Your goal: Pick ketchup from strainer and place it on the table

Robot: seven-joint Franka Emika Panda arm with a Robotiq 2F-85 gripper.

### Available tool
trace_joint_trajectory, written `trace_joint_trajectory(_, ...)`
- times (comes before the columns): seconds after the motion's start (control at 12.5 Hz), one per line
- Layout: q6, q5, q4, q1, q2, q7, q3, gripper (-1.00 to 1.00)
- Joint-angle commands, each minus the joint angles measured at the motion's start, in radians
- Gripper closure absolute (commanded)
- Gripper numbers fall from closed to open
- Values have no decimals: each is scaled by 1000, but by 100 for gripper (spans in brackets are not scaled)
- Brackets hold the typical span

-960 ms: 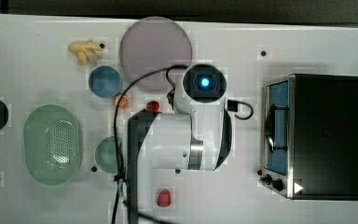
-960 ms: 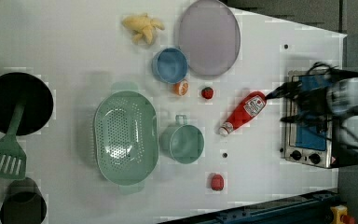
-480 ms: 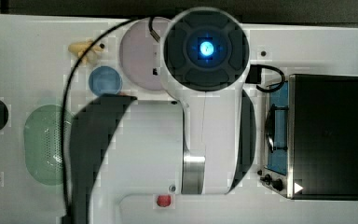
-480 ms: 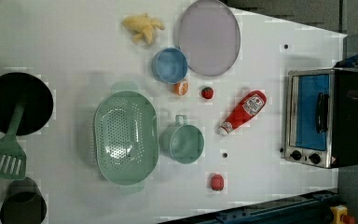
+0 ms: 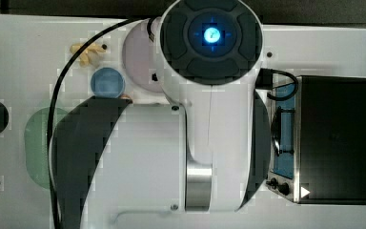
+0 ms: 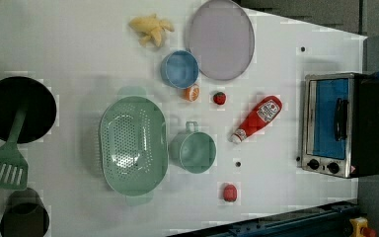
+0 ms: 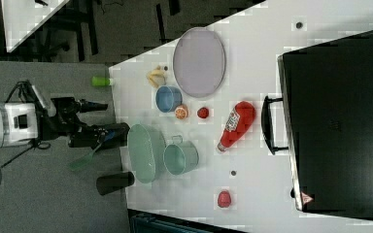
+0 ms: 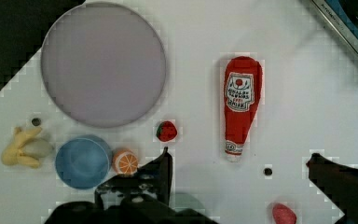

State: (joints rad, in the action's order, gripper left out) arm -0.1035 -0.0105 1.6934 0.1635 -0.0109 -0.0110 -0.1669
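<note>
Since the earlier frame the arm (image 5: pixel 209 109) has risen closer to the top camera, hiding more of the worktop (image 6: pixel 79 49). The claw (image 8: pixel 237 177) hangs spread wide, empty, high above the ketchup (image 8: pixel 240 105), which lies flat between its fingers (image 8: pixel 163 170), outside the strainer (image 6: pixel 133 143).

Top view: arm (image 5: pixel 209 109) covers most of the table (image 5: pixel 19 57). Strainer (image 5: pixel 35 143) shows just a pale green sliver at 9 o'clock, the rest behind the arm's dark shadowed bulk. Lilac plate (image 5: pixel 140 59) half covered at 11 o'clock. Toaster oven (image 5: pixel 333 138) door partly masked.

Wrist view: gripper (image 8: pixel 240 172) fingers cut at 6 o'clock edge; toaster oven clipped at 1 o'clock corner.
</note>
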Motion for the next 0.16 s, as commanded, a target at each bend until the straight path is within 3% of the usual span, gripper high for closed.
trace_joint_trajectory(0.08, 18, -3, 6, 5, 25, -3, 18, -100)
trace_joint_trajectory(0.16, 18, -3, 6, 5, 27, -3, 18, -100)
